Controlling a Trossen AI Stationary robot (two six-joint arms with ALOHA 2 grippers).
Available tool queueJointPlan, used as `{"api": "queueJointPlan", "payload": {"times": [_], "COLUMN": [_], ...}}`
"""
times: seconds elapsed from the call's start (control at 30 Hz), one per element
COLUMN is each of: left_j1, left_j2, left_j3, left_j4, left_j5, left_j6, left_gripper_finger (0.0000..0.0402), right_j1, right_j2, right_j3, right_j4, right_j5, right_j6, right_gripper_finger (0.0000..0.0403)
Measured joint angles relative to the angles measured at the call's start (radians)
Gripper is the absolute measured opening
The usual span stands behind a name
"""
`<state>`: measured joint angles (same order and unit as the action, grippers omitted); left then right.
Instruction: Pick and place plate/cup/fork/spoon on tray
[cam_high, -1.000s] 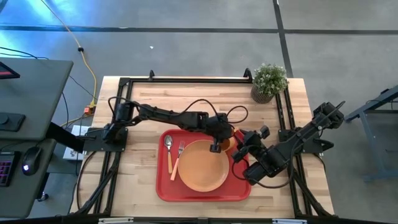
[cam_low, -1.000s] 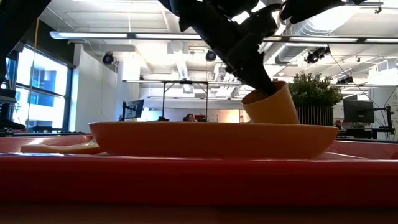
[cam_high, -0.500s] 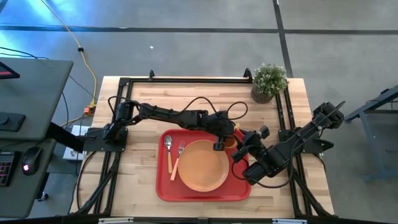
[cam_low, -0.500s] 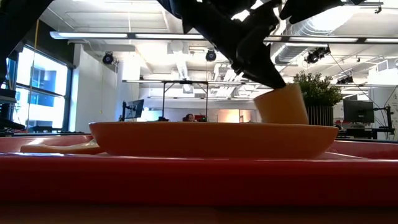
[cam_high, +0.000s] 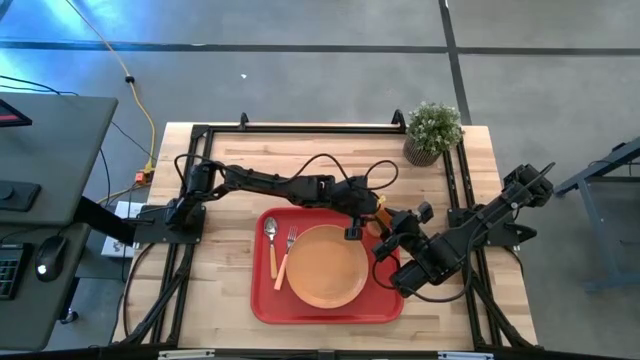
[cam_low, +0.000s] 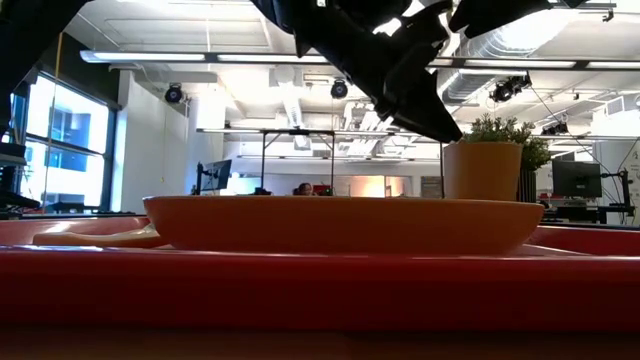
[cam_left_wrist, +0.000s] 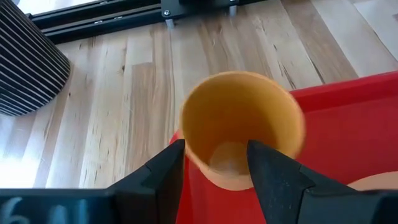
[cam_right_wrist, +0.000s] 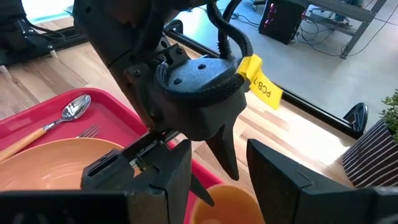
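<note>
On the wooden table (cam_high: 220, 290) the red tray (cam_high: 325, 310) lies a little toward the near edge, midway between the left and right edges. Along the tray's left side the spoon (cam_high: 271, 240) lies nearest the left rim, its silver bowl toward the far rim and its pale orange handle pointing to the near edge. Just beside it, to the right, lies the fork (cam_high: 286, 257), tines also toward the far rim. Next comes the orange plate (cam_high: 326, 267), sitting flat in the middle of the tray and filling about half its width. The left arm reaches from the table's left edge across to the tray's far right corner, where the left gripper (cam_high: 372, 222) hangs over the cup (cam_left_wrist: 239, 127). In the left wrist view its two dark fingers (cam_left_wrist: 161, 174) stand spread on either side of the cup's near wall, released from it, and the cup stands on the red floor of the tray right at the rim, with bare wood beyond. The low view shows the cup upright behind the plate's right end, with the gripper above and to its left. Further right, the right gripper (cam_high: 392, 238) waits near the tray's right rim, its fingers (cam_right_wrist: 163, 176) parted and pointed at the cup. A potted plant (cam_high: 432, 131) stands at the table's far right corner.
</note>
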<state>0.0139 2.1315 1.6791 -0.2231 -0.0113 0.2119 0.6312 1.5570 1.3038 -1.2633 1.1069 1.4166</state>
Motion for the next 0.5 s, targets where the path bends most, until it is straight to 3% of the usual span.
{"api": "queueJointPlan", "payload": {"times": [0.33,0.5], "left_j1": [0.000,0.004], "left_j2": [-0.027,-0.138], "left_j3": [-0.004,-0.152], "left_j4": [0.010,0.075], "left_j5": [0.048,0.083], "left_j6": [0.025,0.010], "left_gripper_finger": [0.0164,0.0159], "right_j1": [-0.003,0.010], "right_j2": [0.009,0.009], "right_j3": [-0.033,-0.059], "right_j4": [0.044,0.066], "right_j5": [0.088,0.071], "right_j6": [0.001,0.018], "right_gripper_finger": [0.0147,0.0147]}}
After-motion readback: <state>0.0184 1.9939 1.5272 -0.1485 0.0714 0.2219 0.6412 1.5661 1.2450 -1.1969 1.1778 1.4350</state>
